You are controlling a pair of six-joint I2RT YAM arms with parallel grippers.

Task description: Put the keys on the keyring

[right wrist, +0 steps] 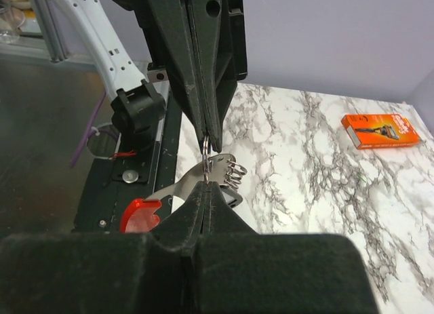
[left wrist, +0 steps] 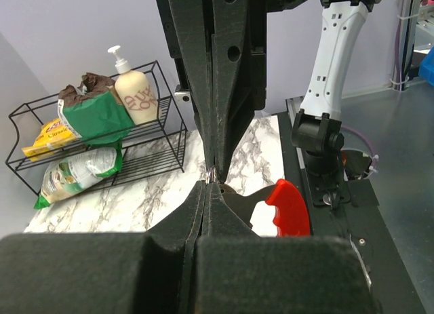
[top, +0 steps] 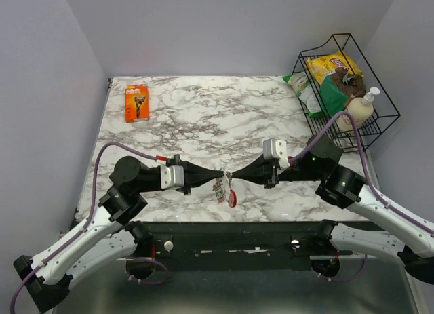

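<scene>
The keys (top: pixel 220 186) hang in the air as a small silvery bunch, just above the near edge of the marble surface (top: pixel 203 117); their red curved tag (top: pixel 232 199) hangs at the lower right of the bunch. At the top of the bunch a thin oblong loop, the keyring (right wrist: pixel 205 152) as it seems, stands between two black tips that meet there point to point. The left pincer (top: pixel 222 173) comes to the keys from the left; it is pressed together and pinches the bunch at its top. The right pincer (top: pixel 234 174) comes from the right; it is pressed together too, with its tips on the end of the keyring. Far behind the keys to the left lies an orange razor box (top: pixel 136 102); far behind them to the right stands a black wire basket (top: pixel 376 76) with snack bags and a pump bottle (top: pixel 359 109).
</scene>
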